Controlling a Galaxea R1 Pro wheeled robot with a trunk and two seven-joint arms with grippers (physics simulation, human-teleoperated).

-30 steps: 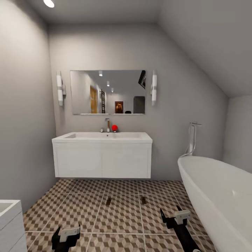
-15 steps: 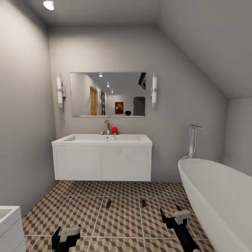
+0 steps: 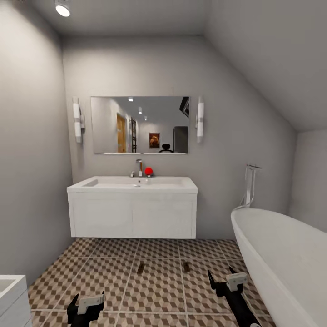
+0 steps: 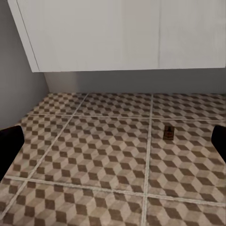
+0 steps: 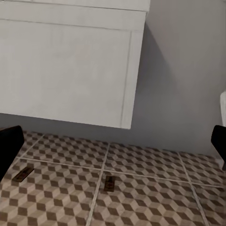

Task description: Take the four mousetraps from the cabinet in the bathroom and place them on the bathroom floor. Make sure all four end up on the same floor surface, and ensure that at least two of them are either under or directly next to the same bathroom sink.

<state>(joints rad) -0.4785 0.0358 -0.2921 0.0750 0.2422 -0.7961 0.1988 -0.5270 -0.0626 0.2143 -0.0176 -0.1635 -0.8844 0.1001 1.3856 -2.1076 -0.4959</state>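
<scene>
You face the sink, a white basin on a boxy wall-hung vanity with a faucet and a small red object at its back edge, below a mirror. Two mousetraps lie flat on the patterned floor just in front of the vanity: the left mousetrap and the right mousetrap, well apart, each on a separate tile. Your left gripper hangs low over the floor, jaws spread, holding nothing. Your right gripper is likewise spread and empty, near the bathtub. A white unit sits at lower left.
</scene>
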